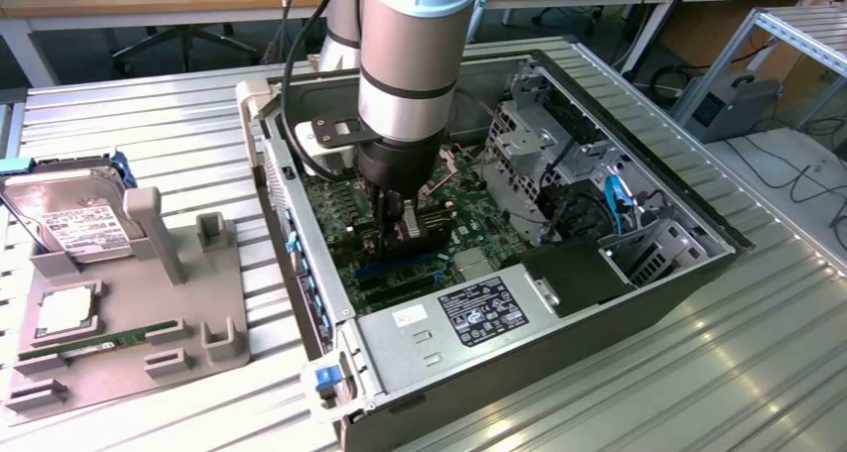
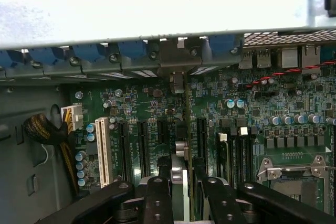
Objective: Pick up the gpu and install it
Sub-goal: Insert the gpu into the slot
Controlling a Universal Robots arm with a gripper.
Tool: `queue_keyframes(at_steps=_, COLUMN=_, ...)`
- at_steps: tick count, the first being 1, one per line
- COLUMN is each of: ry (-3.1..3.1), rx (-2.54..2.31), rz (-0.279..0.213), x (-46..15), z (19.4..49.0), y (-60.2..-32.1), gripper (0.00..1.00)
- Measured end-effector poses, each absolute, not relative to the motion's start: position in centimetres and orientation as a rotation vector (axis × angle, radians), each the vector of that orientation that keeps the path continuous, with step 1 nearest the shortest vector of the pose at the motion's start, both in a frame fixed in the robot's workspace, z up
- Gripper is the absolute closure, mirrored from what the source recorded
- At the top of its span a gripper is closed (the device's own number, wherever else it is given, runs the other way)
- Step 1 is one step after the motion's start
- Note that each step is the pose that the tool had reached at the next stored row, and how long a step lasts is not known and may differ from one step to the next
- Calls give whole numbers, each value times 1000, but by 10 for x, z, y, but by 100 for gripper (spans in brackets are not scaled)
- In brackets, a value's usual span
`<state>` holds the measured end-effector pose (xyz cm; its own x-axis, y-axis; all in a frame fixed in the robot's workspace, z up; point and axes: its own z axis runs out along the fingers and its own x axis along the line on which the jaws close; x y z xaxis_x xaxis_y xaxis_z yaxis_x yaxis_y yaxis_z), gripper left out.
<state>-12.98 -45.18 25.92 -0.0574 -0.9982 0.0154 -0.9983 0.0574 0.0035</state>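
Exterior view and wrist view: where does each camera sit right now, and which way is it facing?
Exterior view: high off the arm, angled down at the open computer case on the metal table, with the parts holder on this view's left; the arm reaches down into the case.
Wrist view: on the wrist inside the case, facing along the gpu toward the rear slot brackets; the gripper shows, jaws shut on the gpu.
Shared: the motherboard and the gpu, held edge-on over its slots.

An open computer case [image 1: 530, 303] lies at centre frame on the desk [image 1: 741, 373]. A holder tray [image 1: 119, 363] sits lower left, carrying a hard drive [image 1: 73, 219] above a memory stick [image 1: 99, 340]. The claw [image 1: 393, 236] with the gpu [image 2: 181, 129] reaches inside the case.
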Motion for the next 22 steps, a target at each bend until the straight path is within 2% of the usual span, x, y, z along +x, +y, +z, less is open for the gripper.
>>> queue_keyframes(at_steps=22, ry=-2286, rx=2133, rz=15, x=-130, z=261, y=-452, gripper=73)
